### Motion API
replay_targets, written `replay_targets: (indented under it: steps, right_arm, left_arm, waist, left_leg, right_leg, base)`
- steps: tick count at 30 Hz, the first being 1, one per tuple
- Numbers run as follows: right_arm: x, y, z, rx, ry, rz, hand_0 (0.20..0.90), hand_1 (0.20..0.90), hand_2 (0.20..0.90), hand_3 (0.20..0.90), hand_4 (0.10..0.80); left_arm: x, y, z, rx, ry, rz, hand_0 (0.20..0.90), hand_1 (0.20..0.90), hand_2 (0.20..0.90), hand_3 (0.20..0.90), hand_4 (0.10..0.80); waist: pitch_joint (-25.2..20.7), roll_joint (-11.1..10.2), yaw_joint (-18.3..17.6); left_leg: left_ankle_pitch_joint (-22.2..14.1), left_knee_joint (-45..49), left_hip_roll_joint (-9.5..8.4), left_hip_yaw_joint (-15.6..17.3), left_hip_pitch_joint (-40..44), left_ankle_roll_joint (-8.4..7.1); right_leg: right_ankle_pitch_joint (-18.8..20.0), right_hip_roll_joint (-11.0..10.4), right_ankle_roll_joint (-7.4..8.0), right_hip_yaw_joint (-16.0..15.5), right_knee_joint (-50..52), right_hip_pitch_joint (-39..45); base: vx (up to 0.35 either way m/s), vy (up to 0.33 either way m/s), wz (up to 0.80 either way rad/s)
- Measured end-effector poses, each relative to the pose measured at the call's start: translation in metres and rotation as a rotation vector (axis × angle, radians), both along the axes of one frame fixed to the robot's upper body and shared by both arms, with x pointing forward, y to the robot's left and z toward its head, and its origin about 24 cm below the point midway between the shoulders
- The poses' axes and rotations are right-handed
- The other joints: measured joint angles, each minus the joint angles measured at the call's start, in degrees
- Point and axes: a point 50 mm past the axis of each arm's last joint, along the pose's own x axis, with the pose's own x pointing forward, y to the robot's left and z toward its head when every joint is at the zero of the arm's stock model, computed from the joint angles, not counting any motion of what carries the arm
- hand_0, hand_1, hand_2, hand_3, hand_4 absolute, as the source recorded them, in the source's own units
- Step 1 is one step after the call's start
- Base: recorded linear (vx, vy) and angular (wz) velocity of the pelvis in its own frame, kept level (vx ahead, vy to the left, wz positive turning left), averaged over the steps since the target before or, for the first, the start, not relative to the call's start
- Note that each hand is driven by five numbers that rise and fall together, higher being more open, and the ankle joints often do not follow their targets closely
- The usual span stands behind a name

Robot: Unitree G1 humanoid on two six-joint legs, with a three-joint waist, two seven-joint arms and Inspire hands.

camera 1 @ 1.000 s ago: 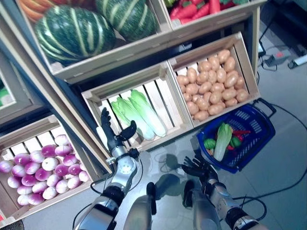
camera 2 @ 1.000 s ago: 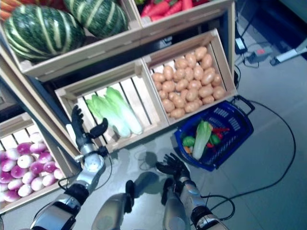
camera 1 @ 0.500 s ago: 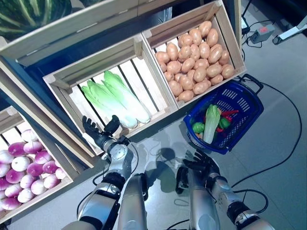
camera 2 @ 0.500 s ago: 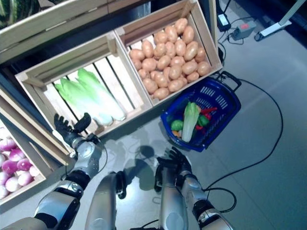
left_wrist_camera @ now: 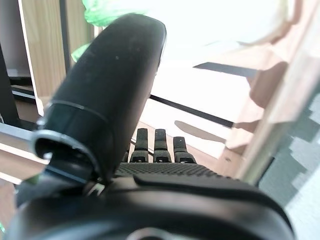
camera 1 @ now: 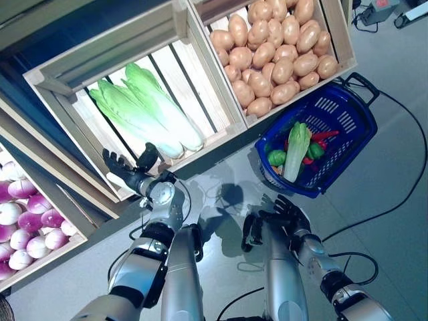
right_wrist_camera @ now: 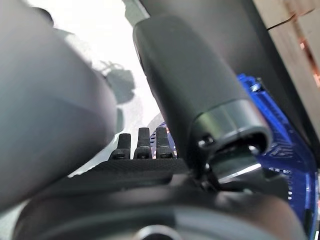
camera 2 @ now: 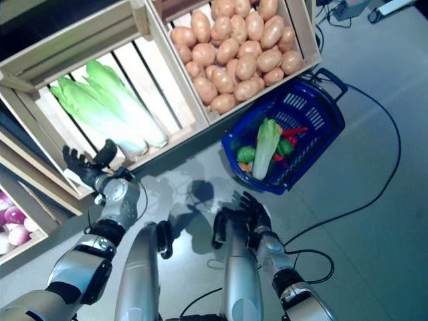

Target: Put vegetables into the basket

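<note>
The blue basket [camera 1: 348, 110] stands on the floor at the right, below the stand's crates. In it lie a pale green leafy vegetable [camera 1: 295, 148], a round green vegetable [camera 1: 276, 158], another green one [camera 1: 314, 151] and a red one [camera 1: 325, 136]. My left hand [camera 1: 128, 175] is open and empty at the front edge of the wooden crate [camera 1: 100, 137] that holds long leafy greens [camera 1: 150, 117]; its straight fingers [left_wrist_camera: 156, 146] point at the crate's slats. My right hand [camera 1: 283, 212] is open and empty low over the floor, short of the basket [right_wrist_camera: 280, 150].
A wooden crate of brown tubers [camera 1: 334, 30] stands right behind the basket. A lower crate [camera 1: 40, 244] sits at the far left. A black cable [camera 1: 401, 187] runs over the grey floor to the right of the basket.
The camera has tilted down and nearer, so the crates have shifted up in view. My left hand has come down from in front of the greens crate to its front edge. My right hand stays low.
</note>
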Motion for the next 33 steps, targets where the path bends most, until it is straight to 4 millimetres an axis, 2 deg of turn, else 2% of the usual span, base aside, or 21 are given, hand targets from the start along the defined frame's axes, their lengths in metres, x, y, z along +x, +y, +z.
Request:
replay_targets:
  steps: [6, 11, 17, 25, 33]
  right_arm:
    - [-0.005, -0.006, -0.004, -0.008, 0.024, -0.008, 0.900, 0.900, 0.900, 0.900, 0.800]
    - [0.002, -0.007, 0.004, -0.014, -0.010, -0.001, 0.900, 0.900, 0.900, 0.900, 0.800]
    - [0.002, -0.007, 0.005, -0.016, -0.012, 0.003, 0.900, 0.900, 0.900, 0.900, 0.800]
    - [0.002, -0.007, 0.004, -0.017, -0.010, 0.005, 0.900, 0.900, 0.900, 0.900, 0.800]
    - [0.002, -0.006, 0.005, -0.018, -0.013, 0.009, 0.900, 0.900, 0.900, 0.900, 0.800]
  left_arm:
    - [0.006, 0.009, 0.020, 0.011, -0.050, 0.015, 0.900, 0.900, 0.900, 0.900, 0.800]
    - [0.014, 0.009, 0.036, 0.021, -0.084, 0.003, 0.900, 0.900, 0.900, 0.900, 0.800]
    - [0.017, 0.012, 0.041, 0.062, -0.086, -0.028, 0.900, 0.900, 0.900, 0.900, 0.800]
    - [0.022, 0.009, 0.045, 0.122, -0.128, -0.158, 0.900, 0.900, 0.900, 0.900, 0.800]
    - [0.023, 0.020, 0.048, 0.131, -0.157, -0.213, 0.900, 0.900, 0.900, 0.900, 0.800]
  waist:
    - [0.01, -0.01, -0.47]
    - [0.04, -0.07, -0.46]
    - [0.10, -0.29, -0.61]
    - [0.12, -0.97, -0.69]
    - [0.09, -1.78, -0.60]
  left_leg:
    - [-0.04, 1.49, 0.10, -0.61, -3.31, 0.01]
    - [-0.14, 2.93, 0.19, -1.16, -6.22, -0.04]
    - [-0.51, 3.69, 0.90, -1.16, -7.11, -0.06]
    - [-0.62, 3.63, 1.05, -1.19, -7.35, 0.10]
    - [-0.63, 3.90, 1.02, -1.46, -7.89, 0.11]
  right_leg:
    - [-0.05, 0.43, -0.13, 0.06, 1.19, -2.98]
    - [-0.07, 0.88, -0.28, 0.15, 2.28, -5.55]
    - [-0.05, 1.33, -0.30, 0.22, 2.54, -6.34]
    - [-0.09, 1.62, -0.34, 0.22, 2.43, -6.58]
    - [-0.10, 2.05, -0.34, 0.34, 2.46, -6.85]
  base:
    - [-0.014, 0.006, 0.02]
    - [-0.017, -0.010, 0.02]
    - [-0.019, -0.011, -0.04]
    - [0.000, 0.000, 0.00]
    - [0.001, -0.003, 0.01]
